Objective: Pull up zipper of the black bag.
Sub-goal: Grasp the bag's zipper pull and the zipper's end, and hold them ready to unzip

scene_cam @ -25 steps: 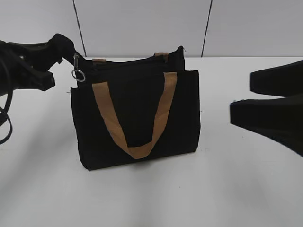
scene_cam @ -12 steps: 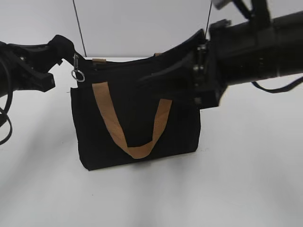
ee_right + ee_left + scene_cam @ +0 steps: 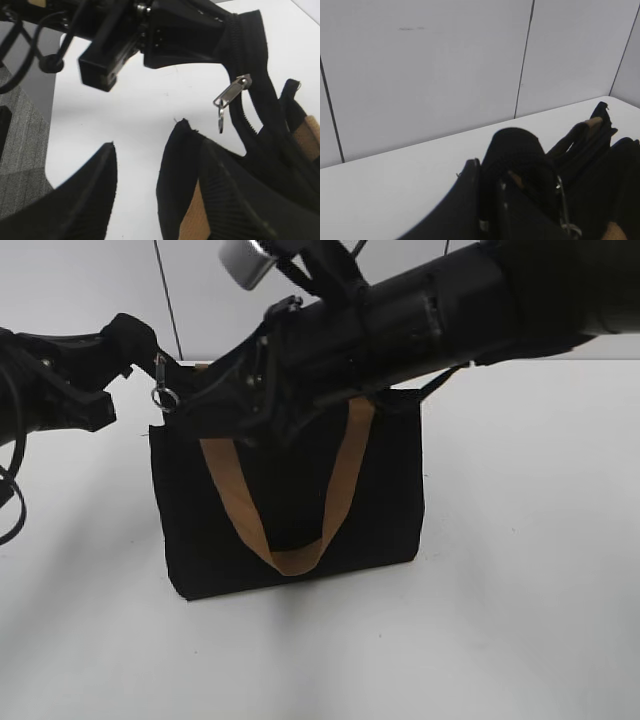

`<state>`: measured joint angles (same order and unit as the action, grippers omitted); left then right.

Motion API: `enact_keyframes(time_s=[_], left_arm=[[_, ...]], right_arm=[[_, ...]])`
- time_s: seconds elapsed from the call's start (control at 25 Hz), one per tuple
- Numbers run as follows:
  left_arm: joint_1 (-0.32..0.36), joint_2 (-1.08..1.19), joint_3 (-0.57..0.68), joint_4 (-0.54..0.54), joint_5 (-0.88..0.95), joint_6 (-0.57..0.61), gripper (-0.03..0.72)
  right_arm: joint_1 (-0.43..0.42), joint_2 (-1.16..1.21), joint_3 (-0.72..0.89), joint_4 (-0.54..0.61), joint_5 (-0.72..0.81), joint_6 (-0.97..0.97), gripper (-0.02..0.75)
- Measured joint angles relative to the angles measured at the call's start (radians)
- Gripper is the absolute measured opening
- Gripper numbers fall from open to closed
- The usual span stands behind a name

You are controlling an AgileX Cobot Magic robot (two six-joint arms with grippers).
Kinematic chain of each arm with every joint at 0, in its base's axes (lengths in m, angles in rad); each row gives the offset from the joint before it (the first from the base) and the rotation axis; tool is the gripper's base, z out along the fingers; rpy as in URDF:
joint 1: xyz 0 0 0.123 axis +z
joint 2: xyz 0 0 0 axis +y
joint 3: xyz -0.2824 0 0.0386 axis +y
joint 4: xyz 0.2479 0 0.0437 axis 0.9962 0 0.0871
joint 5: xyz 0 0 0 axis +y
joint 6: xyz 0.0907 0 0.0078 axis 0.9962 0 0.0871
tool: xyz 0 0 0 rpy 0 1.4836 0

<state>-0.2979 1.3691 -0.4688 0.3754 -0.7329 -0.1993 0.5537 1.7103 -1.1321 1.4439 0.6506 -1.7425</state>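
The black bag (image 3: 385,505) stands upright on the white table (image 3: 520,620), tan handle hanging down its front. My left gripper (image 3: 145,348) is shut on the fabric end of the bag's top left corner (image 3: 517,150). The zipper's silver pull tab (image 3: 165,392) hangs just below that grip, and also shows in the right wrist view (image 3: 231,92). The rest of the zip line is hidden by my right arm. My right gripper (image 3: 215,410) is open over the bag's top left, jaws wide (image 3: 152,165), short of the pull tab.
A white panelled wall (image 3: 90,285) stands behind the table. Cables (image 3: 10,490) hang from the left arm at the left edge. Grey foam (image 3: 20,150) lies beyond the table's side in the right wrist view.
My right arm has swung in from the right, across the bag's top to its left end. The left gripper and the bag have not moved.
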Motion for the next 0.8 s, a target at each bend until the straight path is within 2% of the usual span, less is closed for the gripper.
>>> enact_keyframes(time_s=[0.32,0.48,0.8], left_arm=[[0.000,0.000,0.000,0.000,0.000,-0.007,0.013],[0.000,0.000,0.000,0.000,-0.001,-0.017,0.013],[0.000,0.000,0.000,0.000,-0.027,-0.094,0.013]], right_arm=[[0.033,0.146,-0.147,0.001,-0.048,0.001,0.367],[0.034,0.166,-0.156,0.002,-0.075,0.010,0.358],[0.034,0.173,-0.156,0.006,-0.079,0.021,0.276]])
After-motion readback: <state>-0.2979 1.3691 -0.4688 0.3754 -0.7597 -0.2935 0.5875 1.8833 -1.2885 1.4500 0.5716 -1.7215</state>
